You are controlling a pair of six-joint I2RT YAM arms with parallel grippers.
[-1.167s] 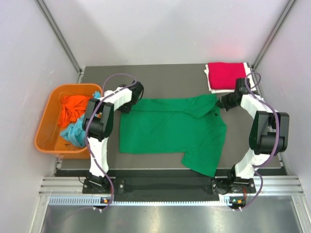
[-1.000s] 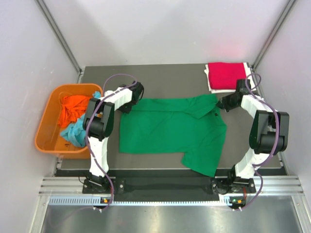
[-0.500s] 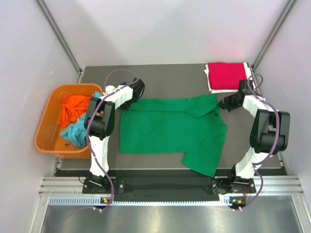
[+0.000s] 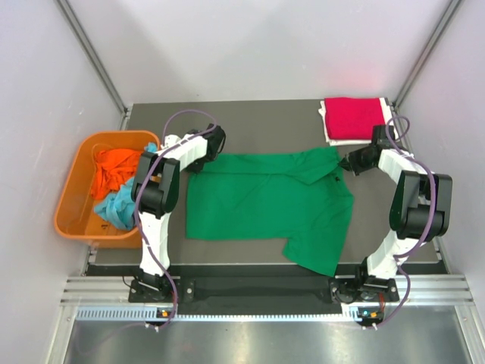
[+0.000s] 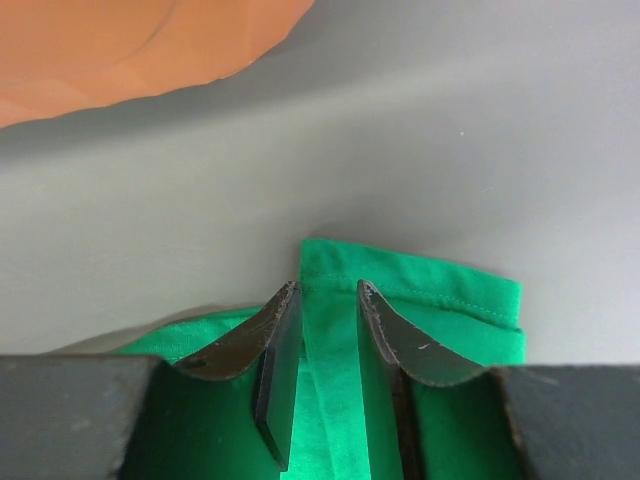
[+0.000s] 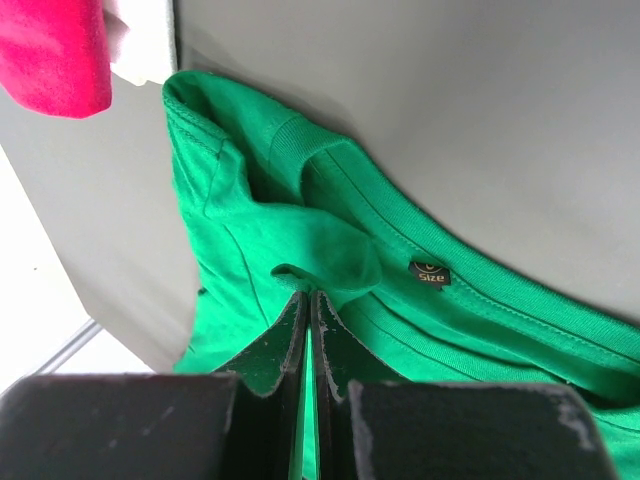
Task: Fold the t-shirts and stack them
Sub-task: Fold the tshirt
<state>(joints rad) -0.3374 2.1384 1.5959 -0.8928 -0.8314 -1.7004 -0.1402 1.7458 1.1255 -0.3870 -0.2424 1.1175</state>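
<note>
A bright green t-shirt [image 4: 265, 205] lies spread flat on the table, collar to the right. My left gripper [image 4: 200, 161] is at its far left hem corner. In the left wrist view the jaws [image 5: 328, 287] stand narrowly apart with a ridge of green cloth [image 5: 400, 290] between them. My right gripper [image 4: 347, 161] is at the shirt's far right shoulder, shut on a pinch of green cloth [image 6: 330, 250] beside the size label [image 6: 428, 271]. A folded crimson red t-shirt [image 4: 352, 117] lies at the far right corner. Orange [image 4: 114, 168] and light blue [image 4: 114, 208] t-shirts lie crumpled in the tub.
A rigid orange plastic tub [image 4: 72, 220] stands on the table's left end. The red shirt rests on a white sheet [image 4: 327, 135], which also shows in the right wrist view [image 6: 145, 45]. Grey walls close in on the sides and back.
The left arm has shifted slightly toward the far side at the hem corner. The right gripper has stayed almost still with the pinched cloth. The shirt's outline is almost unchanged.
</note>
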